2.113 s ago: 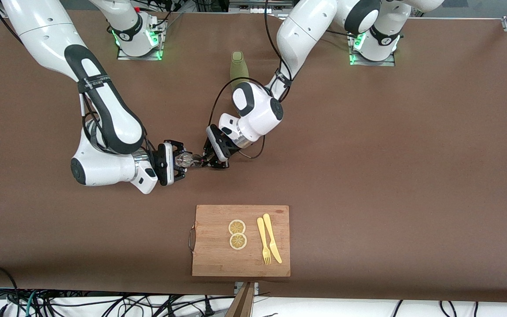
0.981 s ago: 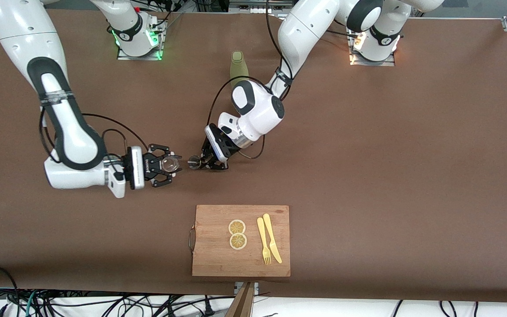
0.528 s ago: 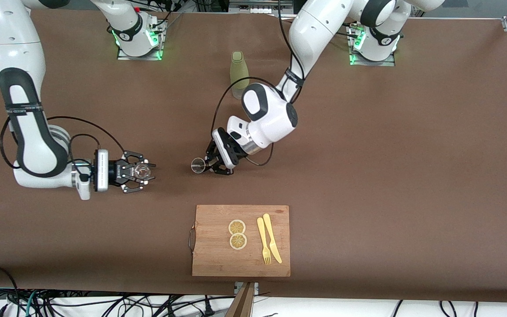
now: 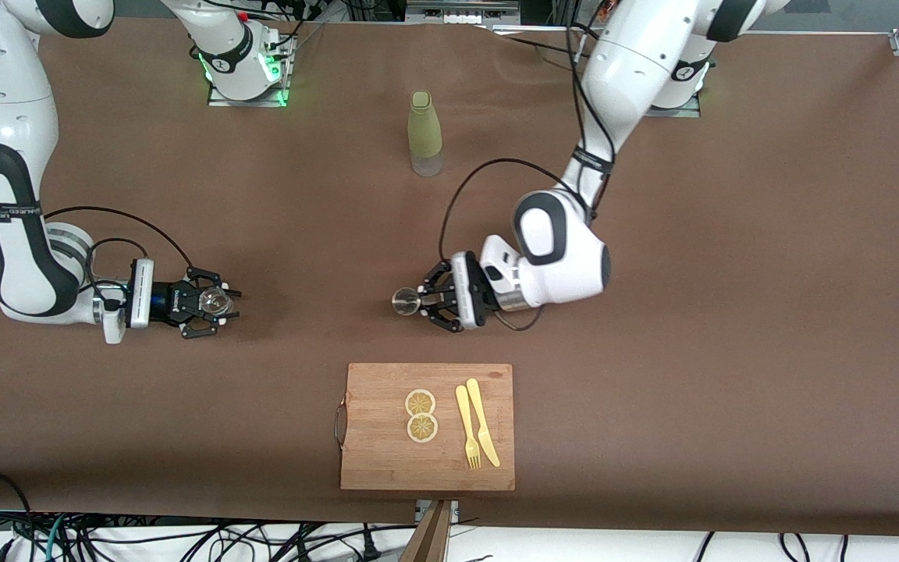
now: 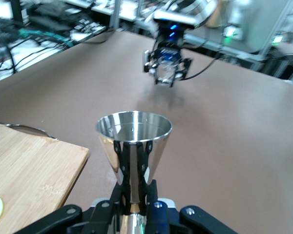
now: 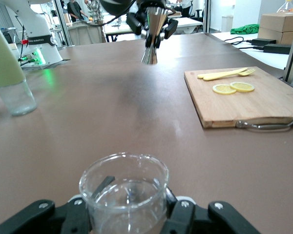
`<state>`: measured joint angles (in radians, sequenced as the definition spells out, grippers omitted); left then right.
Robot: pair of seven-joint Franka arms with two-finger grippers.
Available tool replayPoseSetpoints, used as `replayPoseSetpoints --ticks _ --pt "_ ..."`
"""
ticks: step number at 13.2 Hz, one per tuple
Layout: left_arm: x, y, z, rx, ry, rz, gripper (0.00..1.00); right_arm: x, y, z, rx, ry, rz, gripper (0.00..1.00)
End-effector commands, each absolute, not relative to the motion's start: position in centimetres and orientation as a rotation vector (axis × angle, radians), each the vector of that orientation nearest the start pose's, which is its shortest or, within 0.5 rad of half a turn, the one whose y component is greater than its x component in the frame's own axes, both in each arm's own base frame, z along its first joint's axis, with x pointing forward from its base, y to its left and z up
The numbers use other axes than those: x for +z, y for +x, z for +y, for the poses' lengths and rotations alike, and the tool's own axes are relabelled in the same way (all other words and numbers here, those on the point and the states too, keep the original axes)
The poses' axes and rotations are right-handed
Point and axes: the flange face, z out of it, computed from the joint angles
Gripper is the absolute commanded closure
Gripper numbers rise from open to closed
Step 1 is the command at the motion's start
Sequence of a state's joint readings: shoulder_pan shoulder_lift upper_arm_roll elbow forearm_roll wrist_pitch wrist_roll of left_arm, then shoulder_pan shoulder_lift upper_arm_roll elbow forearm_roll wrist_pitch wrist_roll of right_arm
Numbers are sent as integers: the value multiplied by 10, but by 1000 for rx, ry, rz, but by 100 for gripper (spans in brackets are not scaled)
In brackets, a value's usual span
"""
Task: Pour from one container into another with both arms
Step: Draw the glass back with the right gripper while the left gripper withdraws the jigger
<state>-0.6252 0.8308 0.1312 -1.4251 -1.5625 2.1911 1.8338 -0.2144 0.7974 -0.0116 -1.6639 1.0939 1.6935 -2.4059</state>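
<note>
My left gripper (image 4: 418, 301) is shut on the narrow waist of the shiny steel jigger (image 4: 404, 301), which it holds upright a little above the table. In the left wrist view the jigger (image 5: 133, 141) fills the middle, its upper cone open toward me, with my left gripper (image 5: 135, 187) pinching the waist. My right gripper (image 4: 211, 301) is shut on the small clear glass cup (image 4: 214, 299), low over the table toward the right arm's end. The cup (image 6: 124, 192) stands upright between the right gripper's (image 6: 127, 214) fingers. The two containers are well apart.
A tall olive-green bottle (image 4: 424, 133) stands mid-table, farther from the front camera than both grippers. A wooden cutting board (image 4: 371, 460) lies near the front edge, with two lemon slices (image 4: 421, 415) and a yellow fork and knife (image 4: 477, 425) on it.
The two grippers have drawn apart from their meeting point. The right one carried the cup toward the right arm's end, and the left one carried the jigger toward the left arm's end.
</note>
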Motion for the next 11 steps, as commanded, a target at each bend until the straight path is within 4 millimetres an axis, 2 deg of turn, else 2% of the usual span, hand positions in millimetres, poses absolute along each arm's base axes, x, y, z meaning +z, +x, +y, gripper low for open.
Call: replayPoseSetpoints --ticks 1,5,8,11 --pt "226 628 -353 797 1506 -1391 100 123 610 -69 -961 -1428 -1439 58" --pt "222 643 -267 722 1310 -1540 100 115 603 -83 -975 -1420 -1451 57" --pt "223 645 -221 655 1227 -1593 100 108 599 -91 -991 -1409 -1472 57" --pt "224 643 -188 625 1159 -1617 100 94 586 -98 -988 -1373 -1445 56"
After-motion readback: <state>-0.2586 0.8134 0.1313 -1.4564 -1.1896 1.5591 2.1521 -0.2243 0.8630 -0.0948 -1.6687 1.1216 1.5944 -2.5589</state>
